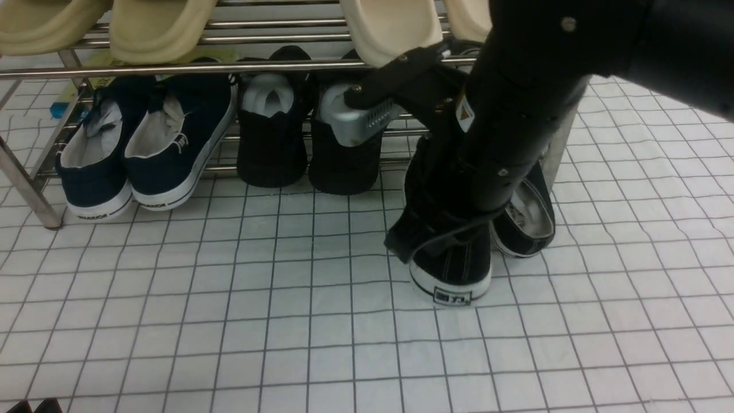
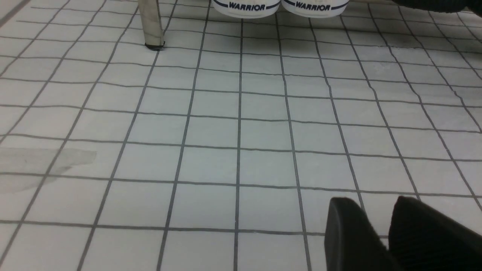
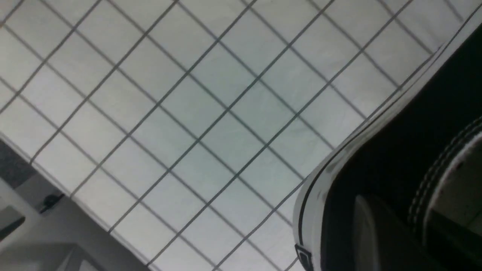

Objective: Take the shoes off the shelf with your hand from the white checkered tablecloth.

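**Sneakers gripped at the rack's right end**

Black canvas sneakers (image 1: 453, 269) sit on the white checkered tablecloth (image 1: 287, 321), heels toward the camera; the right gripper (image 1: 444, 229) is clamped on the nearer shoe's heel. The left gripper (image 2: 380, 233) hovers low, fingers partly open. Behind, the steel shoe rack (image 1: 172, 69) holds navy slip-ons (image 1: 143, 149) and plain black shoes (image 1: 304, 143).

Light is even and rather dim, with a cool cast. Glare streaks the shelf (image 1: 172, 69) bars. The shoe (image 3: 395, 180) in the right wrist view is soft, too close for focus.
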`<control>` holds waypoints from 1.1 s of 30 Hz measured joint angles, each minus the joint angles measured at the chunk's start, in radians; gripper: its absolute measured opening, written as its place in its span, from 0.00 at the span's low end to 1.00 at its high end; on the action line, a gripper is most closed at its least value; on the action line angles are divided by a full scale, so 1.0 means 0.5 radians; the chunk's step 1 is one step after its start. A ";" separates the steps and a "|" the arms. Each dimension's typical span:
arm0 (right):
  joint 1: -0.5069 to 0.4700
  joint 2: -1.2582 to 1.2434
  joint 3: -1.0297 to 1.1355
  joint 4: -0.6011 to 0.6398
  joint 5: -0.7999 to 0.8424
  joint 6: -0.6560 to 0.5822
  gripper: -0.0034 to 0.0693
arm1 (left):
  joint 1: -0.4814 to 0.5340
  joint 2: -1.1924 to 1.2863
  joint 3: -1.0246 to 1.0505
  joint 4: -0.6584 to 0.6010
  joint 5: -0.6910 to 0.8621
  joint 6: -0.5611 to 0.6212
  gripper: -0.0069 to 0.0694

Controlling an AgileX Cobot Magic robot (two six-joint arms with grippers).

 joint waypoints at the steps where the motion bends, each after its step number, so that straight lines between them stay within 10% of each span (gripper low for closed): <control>1: 0.000 -0.035 0.063 0.024 0.003 0.000 0.10 | 0.000 0.000 0.000 0.000 0.000 0.000 0.35; 33: 0.002 0.100 0.359 0.278 -0.177 -0.638 0.10 | 0.000 0.000 0.000 0.000 0.000 0.000 0.40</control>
